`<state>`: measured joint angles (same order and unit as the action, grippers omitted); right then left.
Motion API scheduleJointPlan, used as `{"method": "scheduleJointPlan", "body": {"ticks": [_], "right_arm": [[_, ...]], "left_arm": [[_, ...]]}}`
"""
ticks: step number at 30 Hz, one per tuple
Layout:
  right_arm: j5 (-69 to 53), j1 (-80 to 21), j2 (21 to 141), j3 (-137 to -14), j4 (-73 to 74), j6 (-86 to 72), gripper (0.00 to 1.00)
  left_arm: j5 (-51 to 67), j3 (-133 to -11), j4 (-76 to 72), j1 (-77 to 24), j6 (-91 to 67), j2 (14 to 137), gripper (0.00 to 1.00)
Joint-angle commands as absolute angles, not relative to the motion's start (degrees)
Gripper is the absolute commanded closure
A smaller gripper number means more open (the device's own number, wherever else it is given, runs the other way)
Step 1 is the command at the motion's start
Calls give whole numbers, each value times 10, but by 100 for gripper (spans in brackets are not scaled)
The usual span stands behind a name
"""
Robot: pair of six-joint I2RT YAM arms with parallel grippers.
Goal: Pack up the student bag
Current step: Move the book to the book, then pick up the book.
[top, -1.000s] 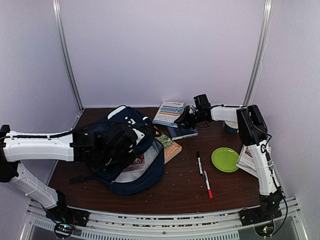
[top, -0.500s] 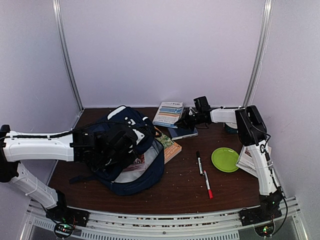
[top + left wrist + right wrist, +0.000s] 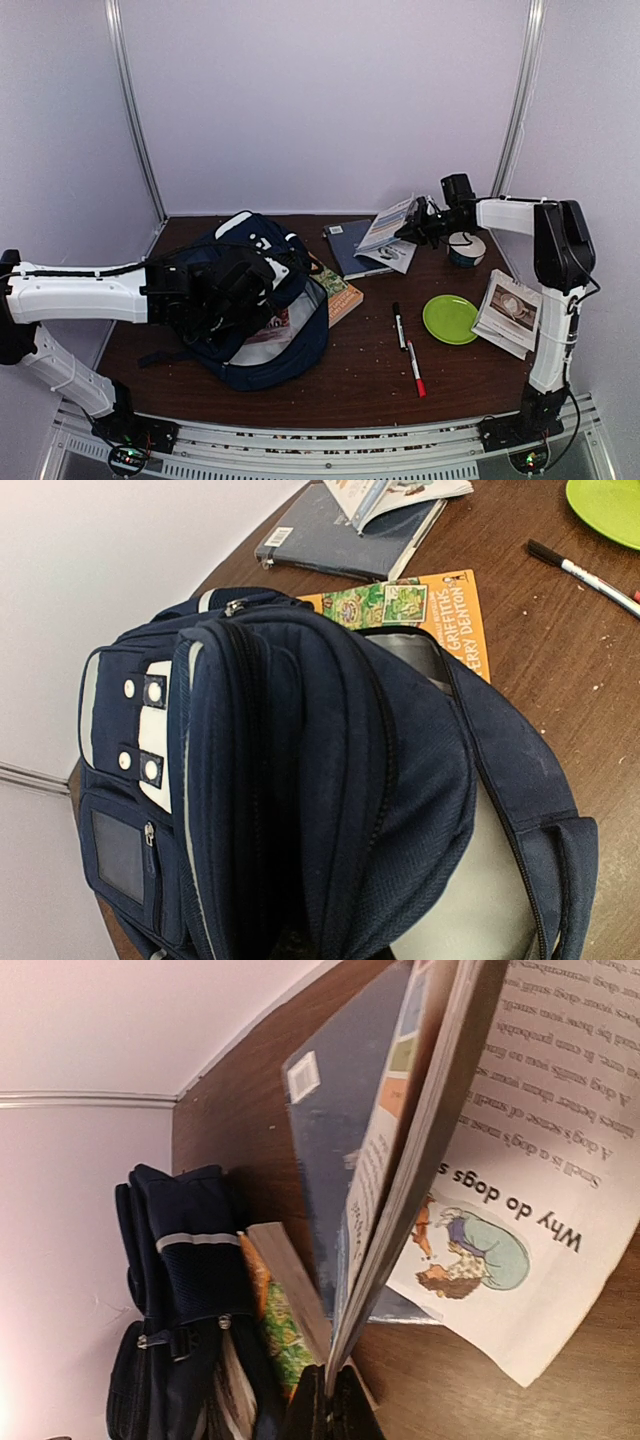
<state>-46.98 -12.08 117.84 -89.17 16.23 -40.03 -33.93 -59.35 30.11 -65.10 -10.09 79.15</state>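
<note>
At back right, our right pincer (image 3: 330, 1405) clamps thin booklet (image 3: 540, 1140) by edge, above blue book (image 3: 343, 243); our left pincer (image 3: 226, 292) closed on student bag (image 3: 300, 780) fabric; bag lies front-left on table (image 3: 360, 385), mouth open.

My left arm (image 3: 80, 293) lies stretched level toward the right, and the left end effector (image 3: 225, 298) is closed with its fingers hidden from me. My right arm (image 3: 553, 300) stands upright. Its forearm reaches left from the high elbow, and the right end effector (image 3: 413, 228) is pinched tight on the thin booklet's edge.
</note>
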Motion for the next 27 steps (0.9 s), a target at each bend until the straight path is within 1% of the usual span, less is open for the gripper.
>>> {"method": "scheduleJointPlan", "body": {"ticks": [1,8,13,17,18,19,20,21,25,27], "right_arm": [[-460,-97,1180,-871,249,-300,100],[-516,-97,1222,-911,418,-162,100],[-511,-97,1228,-916,475,-103,100],[-492,-97,1231,-924,488,-89,100],[-491,-97,1231,-928,490,-87,94],[-491,-96,1230,-931,494,-84,85],[-487,-96,1228,-932,497,-80,74],[-484,-95,1222,-931,500,-76,68],[-448,-83,1194,-921,507,-64,54],[-431,-71,1187,-920,509,-61,50]], "left_arm": [[-349,-591,254,-654,-106,771,100],[-348,-584,255,-654,-107,764,100],[-343,-586,254,-654,-109,765,100],[-340,-592,253,-655,-103,774,100],[-339,-593,253,-655,-102,776,100],[-337,-595,253,-655,-102,778,100],[-336,-595,253,-655,-102,778,100],[-336,-596,253,-655,-102,777,100],[-336,-589,251,-655,-107,770,100],[-336,-584,248,-655,-109,766,100]]}}
